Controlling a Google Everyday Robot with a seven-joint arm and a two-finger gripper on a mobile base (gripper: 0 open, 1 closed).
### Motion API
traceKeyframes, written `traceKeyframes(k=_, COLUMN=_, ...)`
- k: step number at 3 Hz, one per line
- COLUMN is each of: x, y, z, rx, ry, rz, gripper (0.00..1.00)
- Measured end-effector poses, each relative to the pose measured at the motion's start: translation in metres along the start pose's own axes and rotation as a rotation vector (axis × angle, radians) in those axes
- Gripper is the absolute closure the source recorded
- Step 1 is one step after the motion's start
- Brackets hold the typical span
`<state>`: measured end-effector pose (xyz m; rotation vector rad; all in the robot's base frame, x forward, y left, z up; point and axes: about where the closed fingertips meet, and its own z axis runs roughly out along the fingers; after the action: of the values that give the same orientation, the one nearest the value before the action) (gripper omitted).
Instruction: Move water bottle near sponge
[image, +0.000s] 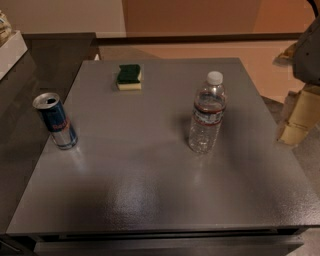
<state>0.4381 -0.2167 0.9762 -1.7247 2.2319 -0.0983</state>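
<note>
Bottle (206, 114) upright mid-right on bench (150, 195), not gripped | sponge (129, 76) flat near far edge, well apart | can (55, 121) left, off my path | claw (299, 114) parked at right edge, beside bench; spread wide open

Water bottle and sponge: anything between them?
No: the camera view shows bare table between water bottle and sponge. The hand hangs at the picture's right edge.

one high view down across the table (150, 180) from its near edge, tool (296, 122) at right margin
</note>
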Motion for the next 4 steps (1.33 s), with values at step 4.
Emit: traceKeyframes(k=4, x=-0.025, y=-0.036, z=0.026, rx=-0.013, ry=-0.136, rz=0.019, gripper=0.00)
